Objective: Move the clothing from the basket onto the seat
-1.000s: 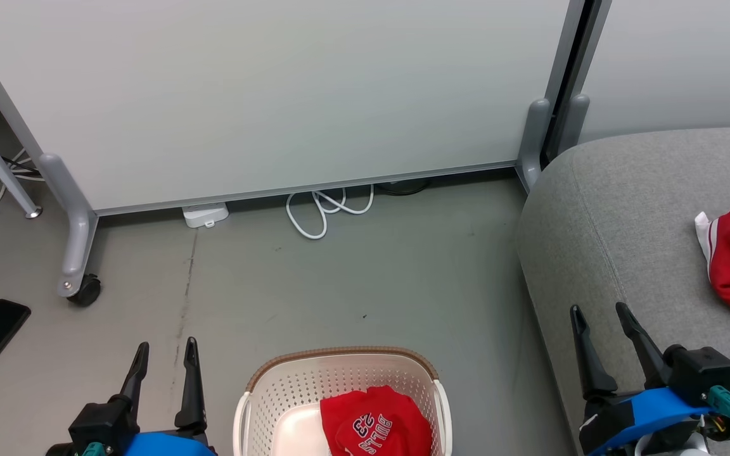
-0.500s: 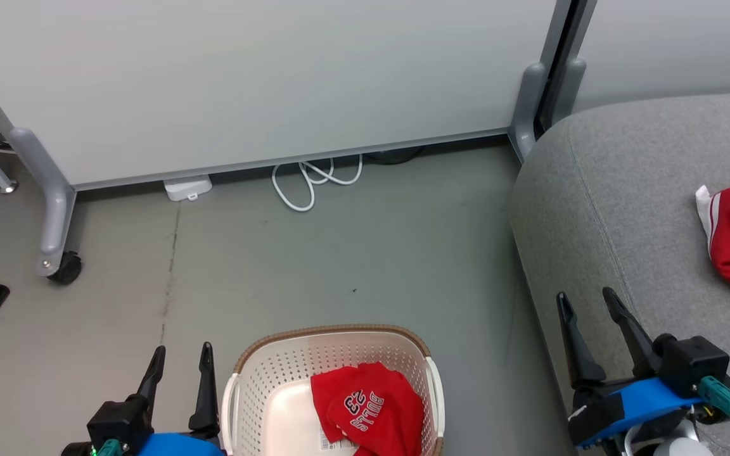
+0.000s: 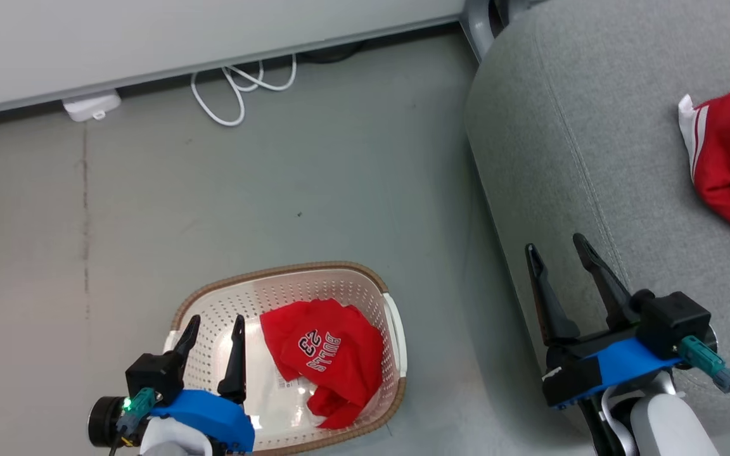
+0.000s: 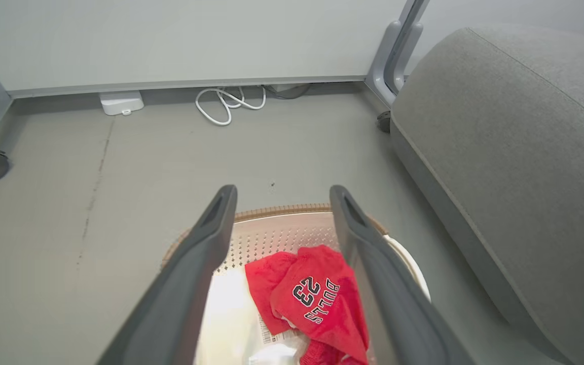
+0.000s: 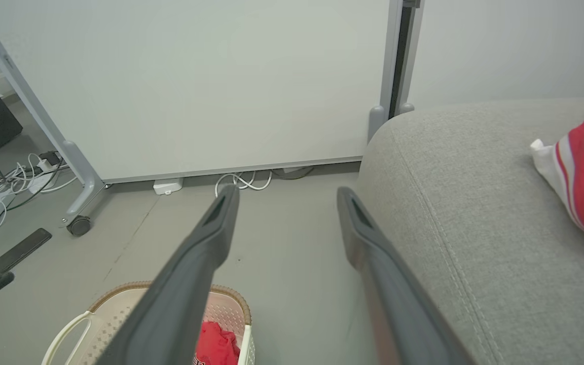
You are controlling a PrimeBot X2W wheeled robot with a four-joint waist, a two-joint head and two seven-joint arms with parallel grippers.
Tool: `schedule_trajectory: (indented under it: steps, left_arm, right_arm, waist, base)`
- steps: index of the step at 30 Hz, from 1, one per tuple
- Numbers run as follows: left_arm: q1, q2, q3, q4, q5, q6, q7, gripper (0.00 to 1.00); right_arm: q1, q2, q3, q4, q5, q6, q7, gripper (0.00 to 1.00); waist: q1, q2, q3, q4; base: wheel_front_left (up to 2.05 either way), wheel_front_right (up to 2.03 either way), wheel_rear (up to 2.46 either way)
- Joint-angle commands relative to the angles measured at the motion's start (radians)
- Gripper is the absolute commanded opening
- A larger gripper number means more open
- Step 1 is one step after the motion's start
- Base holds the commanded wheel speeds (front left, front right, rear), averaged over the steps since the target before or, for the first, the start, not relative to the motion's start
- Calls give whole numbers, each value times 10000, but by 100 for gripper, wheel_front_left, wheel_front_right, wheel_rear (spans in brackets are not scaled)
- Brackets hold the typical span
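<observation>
Head view, striped red garment cut off

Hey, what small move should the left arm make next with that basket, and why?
Probably lower the left gripper rightward onto the red garment printed BULLS 23. It hangs open and empty over the cream perforated plastic basket, beside that garment; the red garment with white striped trim already lies on the grey fabric sofa cushion.
</observation>
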Motion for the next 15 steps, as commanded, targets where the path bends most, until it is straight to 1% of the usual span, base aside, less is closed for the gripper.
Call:
schedule_trajectory:
  steps: [1,7,15]
  left_arm:
    - [-264,68,-59,107,-51,-9,-28,100]
    - [-1277,212,-737,1184,-226,-10,-28,100]
    - [-2473,655,-1385,2372,-342,-10,-28,100]
  right_arm:
    - [-198,9,54,-66,20,5,-35,100]
    - [-657,11,245,-157,68,5,-140,100]
    - [-1034,12,521,-202,380,5,-509,100]
  waist:
    - [-2,0,676,-518]
    - [-2,0,1765,-1072]
    - [-2,0,3155,-1781]
  base:
    - [0,0,0]
    - [0,0,0]
    - [0,0,0]
